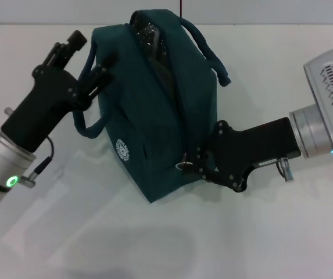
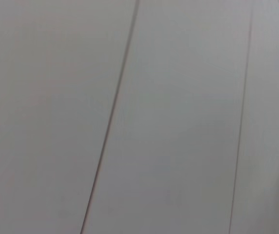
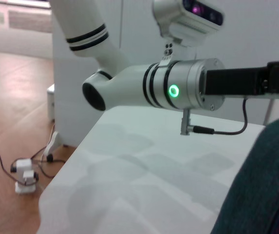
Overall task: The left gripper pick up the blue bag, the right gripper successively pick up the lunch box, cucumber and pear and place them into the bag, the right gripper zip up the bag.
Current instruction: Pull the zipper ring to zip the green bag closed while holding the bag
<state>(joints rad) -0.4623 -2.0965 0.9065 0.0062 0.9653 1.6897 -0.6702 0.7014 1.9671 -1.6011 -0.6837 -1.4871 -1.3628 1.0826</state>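
Blue bag (image 1: 146, 116) is seen standing on the white table (image 1: 259, 232), nearer its far edge, roughly mid-width, tilted w/ its top toward the far edge. Zip opening (image 1: 154, 49) along the top is partly open; dark contents glimpsed inside, not identifiable. One carry handle (image 1: 210, 49) arches over the top on the right side, the other (image 1: 88, 125) hangs off the left side.

L gripper (image 1: 99, 78) is held at the bag's upper left side, fingers opening, not clenched on the bag fabric/handle there. L arm is angled in from the table's near-left corner, green light lit on its wrist.

R gripper (image 1: 196, 163) is pressed against the bag's lower right end, fingers closed at the small metal zip pull (image 1: 183, 165); appears pinched on it.

R wrist view: bag cloth (image 3: 261, 190) at the frame edge, L arm across the table beyond. L wrist view: only pale panels
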